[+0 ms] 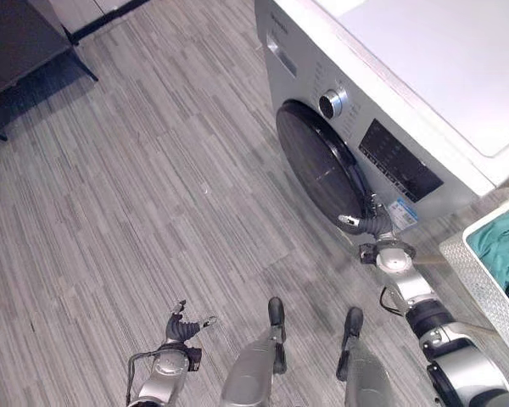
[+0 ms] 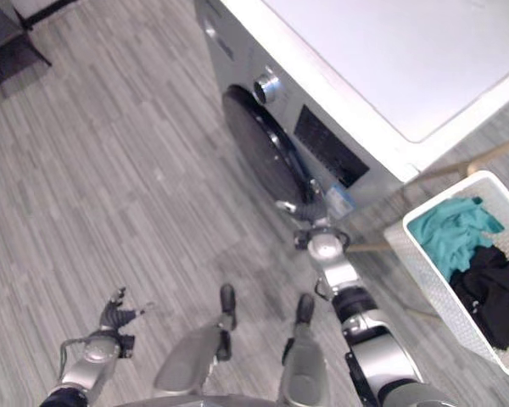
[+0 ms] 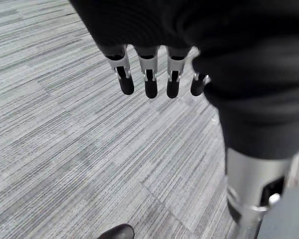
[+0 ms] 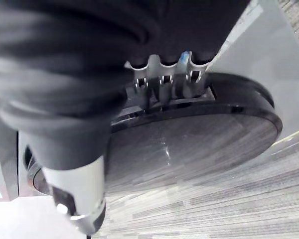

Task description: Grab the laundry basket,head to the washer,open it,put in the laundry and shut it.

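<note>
Dark glass of the washer door (image 1: pixel 321 168) meets the right hand (image 1: pixel 362 223) at its rim, fingertips tucked behind the edge. The laundry basket (image 2: pixel 424 271) stands on a wooden-legged stool beside the washer (image 2: pixel 365 76), partly cut off. The left hand (image 3: pixel 149 74) hangs over the floor, fingers straight.

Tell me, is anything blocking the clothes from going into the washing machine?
Yes. The washer's round dark door is shut over the opening. The right hand is at its edge, and the clothes sit in the white basket beside the washer.
</note>
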